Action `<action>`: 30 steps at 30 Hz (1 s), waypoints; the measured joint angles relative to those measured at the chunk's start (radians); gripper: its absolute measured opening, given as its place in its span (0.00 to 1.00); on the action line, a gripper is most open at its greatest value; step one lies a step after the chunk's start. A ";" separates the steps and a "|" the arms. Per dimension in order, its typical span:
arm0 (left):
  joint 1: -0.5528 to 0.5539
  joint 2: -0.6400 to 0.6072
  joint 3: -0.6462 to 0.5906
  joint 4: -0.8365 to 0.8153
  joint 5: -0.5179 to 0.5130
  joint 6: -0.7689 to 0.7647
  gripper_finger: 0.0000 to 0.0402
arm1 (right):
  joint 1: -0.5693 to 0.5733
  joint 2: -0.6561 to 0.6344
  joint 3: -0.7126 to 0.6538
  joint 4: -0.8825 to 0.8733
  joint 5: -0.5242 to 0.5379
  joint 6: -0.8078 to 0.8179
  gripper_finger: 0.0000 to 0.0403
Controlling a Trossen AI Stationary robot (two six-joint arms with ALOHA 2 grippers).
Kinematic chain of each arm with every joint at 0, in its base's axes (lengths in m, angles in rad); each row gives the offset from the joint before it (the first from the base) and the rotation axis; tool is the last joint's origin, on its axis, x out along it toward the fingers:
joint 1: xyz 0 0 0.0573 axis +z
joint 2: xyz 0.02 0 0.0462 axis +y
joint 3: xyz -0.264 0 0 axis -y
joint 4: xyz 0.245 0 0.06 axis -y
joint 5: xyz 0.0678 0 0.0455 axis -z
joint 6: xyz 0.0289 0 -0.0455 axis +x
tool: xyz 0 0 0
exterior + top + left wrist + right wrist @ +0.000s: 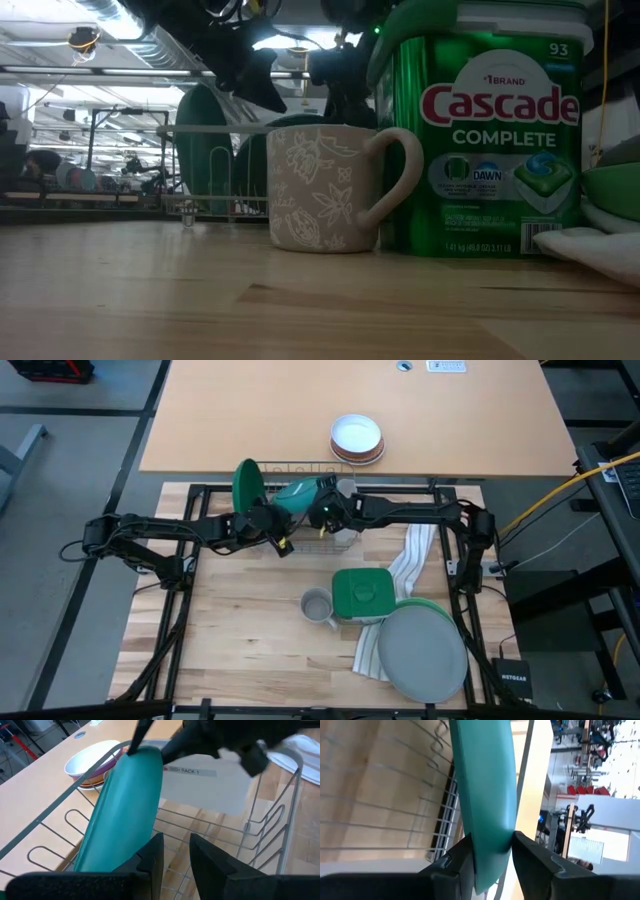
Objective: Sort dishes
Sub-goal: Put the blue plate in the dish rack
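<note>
The teal plate [296, 495] stands on edge in the wire dish rack [335, 538] at the table's far middle. My right gripper [325, 508] is part open around the plate's rim. The dark green plate [248, 485] stands on edge at the rack's left end. My left gripper [176, 857] is open just on the near-left side of the teal plate [125, 810]. One left finger [152, 855] is beside the plate's lower edge; I cannot tell whether it touches. The grey plate [425, 652] lies on the light green plate [432, 603] at the near right. My right gripper has the teal plate's rim [490, 847] between its two fingers, not yet closed, one finger by each face. In the left wrist view it comes at the plate's upper rim [142, 751] from above and the right. The plate stands tilted on edge, its lower part among the rack's wires.
A green detergent tub [362, 592] and a small grey mug [318, 606] stand at the table's middle. A striped towel [410, 560] lies under the two flat plates. A white bowl with a brown rim [357, 438] sits on the far tabletop behind the rack.
</note>
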 joint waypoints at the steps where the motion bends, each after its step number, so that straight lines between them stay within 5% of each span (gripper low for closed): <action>1: 0.000 0.000 0.000 0.000 0.000 0.000 0.21 | -0.009 0.000 0.000 0.001 0.000 0.000 0.31; 6: 0.000 0.000 0.000 0.004 0.000 0.000 0.21 | -0.051 0.002 -0.001 0.025 -0.008 0.001 0.29; 15: -0.003 0.000 0.000 0.006 0.000 0.000 0.21 | -0.087 -0.003 0.003 0.080 -0.026 0.016 0.10; 30: -0.057 -0.168 0.000 0.027 0.000 0.023 0.21 | -0.082 0.001 0.000 0.238 -0.097 -0.095 0.06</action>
